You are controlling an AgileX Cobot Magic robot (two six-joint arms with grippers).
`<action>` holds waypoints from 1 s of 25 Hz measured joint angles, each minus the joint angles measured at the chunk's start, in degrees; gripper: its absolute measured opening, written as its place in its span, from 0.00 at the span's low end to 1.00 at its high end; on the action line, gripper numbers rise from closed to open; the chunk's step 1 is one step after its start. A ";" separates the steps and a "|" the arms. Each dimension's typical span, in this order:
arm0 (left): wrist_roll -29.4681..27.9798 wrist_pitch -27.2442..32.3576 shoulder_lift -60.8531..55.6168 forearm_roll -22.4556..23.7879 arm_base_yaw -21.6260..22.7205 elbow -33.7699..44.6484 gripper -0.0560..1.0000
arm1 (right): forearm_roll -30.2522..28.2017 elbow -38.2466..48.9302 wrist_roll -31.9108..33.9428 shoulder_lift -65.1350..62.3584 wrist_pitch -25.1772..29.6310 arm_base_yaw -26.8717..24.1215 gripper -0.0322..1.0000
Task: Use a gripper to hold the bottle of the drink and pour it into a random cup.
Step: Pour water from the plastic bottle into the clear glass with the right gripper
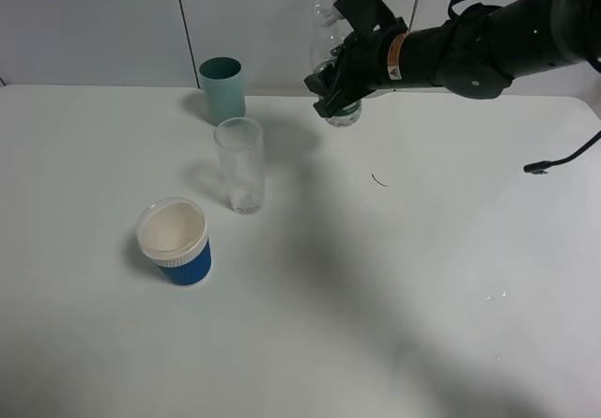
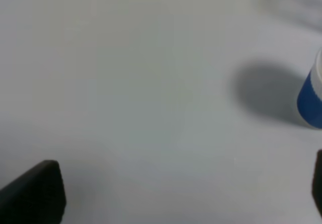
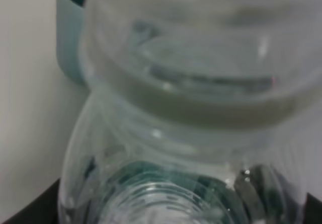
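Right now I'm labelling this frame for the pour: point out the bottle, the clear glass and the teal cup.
bottle (image 1: 345, 114): exterior high view, on its clear lower end.
clear glass (image 1: 240, 166): exterior high view, middle of its wall.
teal cup (image 1: 223, 91): exterior high view, on its outer wall.

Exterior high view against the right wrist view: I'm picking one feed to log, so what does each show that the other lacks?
Only exterior high: the clear glass, the blue cup and the right hand gripping the bottle. Only right wrist: the bottle's ribbed wall up close. Both: the bottle and the teal cup.
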 joint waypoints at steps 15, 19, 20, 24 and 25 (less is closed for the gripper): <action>0.00 0.00 0.00 0.00 0.00 0.00 0.99 | -6.81 -5.91 5.18 5.64 9.65 6.22 0.57; 0.00 0.00 0.00 0.00 0.00 0.00 0.99 | -8.88 -8.09 5.47 6.87 10.90 8.11 0.57; 0.00 0.00 0.00 0.00 0.00 0.00 0.99 | -9.44 -8.76 5.59 6.97 11.34 8.45 0.57; 0.00 0.00 0.00 0.00 0.00 0.00 0.99 | -12.83 -11.74 7.20 7.76 14.29 10.08 0.57; 0.00 0.00 0.00 0.00 0.00 0.00 0.99 | -13.77 -12.23 7.44 8.05 14.88 10.47 0.57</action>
